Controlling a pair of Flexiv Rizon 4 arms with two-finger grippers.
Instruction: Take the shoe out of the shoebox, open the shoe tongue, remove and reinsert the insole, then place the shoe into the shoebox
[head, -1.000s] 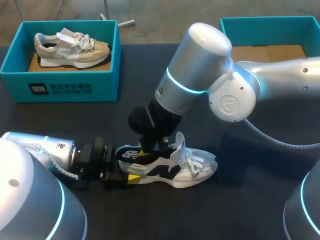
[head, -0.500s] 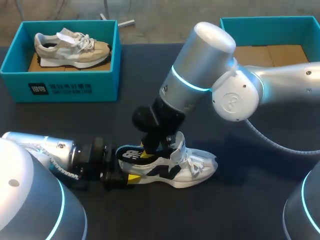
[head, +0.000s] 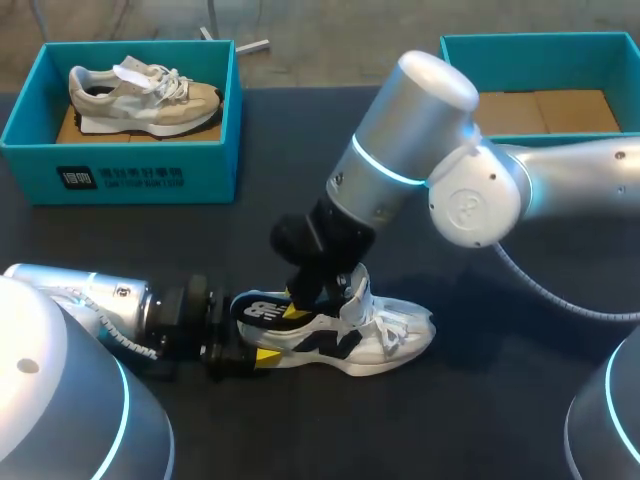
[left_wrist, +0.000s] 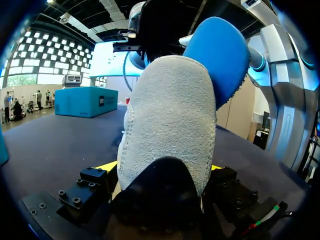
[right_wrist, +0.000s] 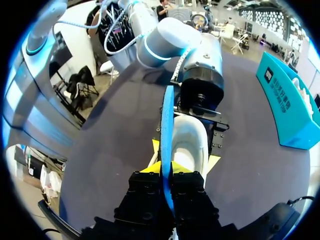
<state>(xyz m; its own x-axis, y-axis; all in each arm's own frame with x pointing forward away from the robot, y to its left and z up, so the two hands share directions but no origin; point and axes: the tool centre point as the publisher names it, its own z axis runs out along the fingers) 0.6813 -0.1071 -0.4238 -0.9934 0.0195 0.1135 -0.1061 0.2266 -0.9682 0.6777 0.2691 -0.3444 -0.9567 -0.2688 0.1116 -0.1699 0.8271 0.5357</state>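
Dark counter (head: 300, 140) carries the white-and-black sneaker (head: 345, 340) at near centre, out of any box, its tongue apparently lifted. My left end effector (head: 255, 347) is clamped on the heel. My right end effector (right_wrist: 167, 170) pinches the blue insole (right_wrist: 167, 120), which stands partly out of the collar. I judge reinserting to be underway, with boxing still to do. Far off, the right-hand teal shoebox (head: 500, 45) shows only a brown cardboard floor, and the left-hand teal shoebox (head: 150, 175) holds a beige sneaker (head: 140, 90).

The shoe (head: 385, 338) is white and black, its insole (right_wrist: 167, 131) blue, the shoebox (head: 540, 42) teal.
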